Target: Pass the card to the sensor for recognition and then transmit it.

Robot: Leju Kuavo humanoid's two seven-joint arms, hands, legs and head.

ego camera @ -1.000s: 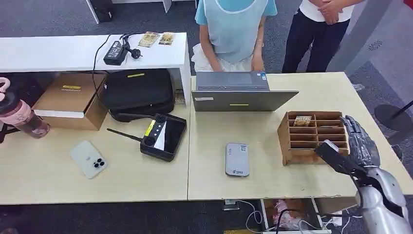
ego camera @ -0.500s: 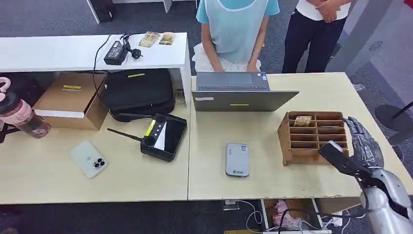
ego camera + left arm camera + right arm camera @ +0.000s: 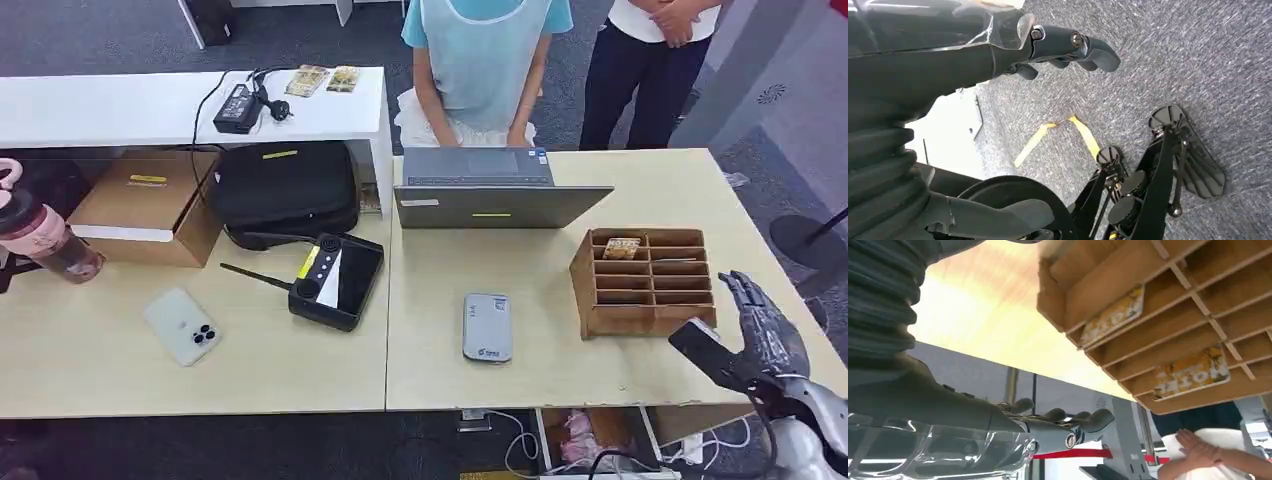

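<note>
Both hands hold nothing — right hand (image 3: 752,340) fingers spread (beside the wooden rack (image 3: 645,283)); left hand (image 3: 998,55) loosely open.

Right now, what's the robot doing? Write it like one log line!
right hand: open, beside wooden card rack | left hand: hanging, empty | card: in rack slot | sensor: untouched

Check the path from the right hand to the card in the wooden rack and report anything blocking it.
Nothing visible blocks it. The right hand hovers open off the wooden rack's right front corner; the card stands in a top-left slot, open toward the hand.
</note>
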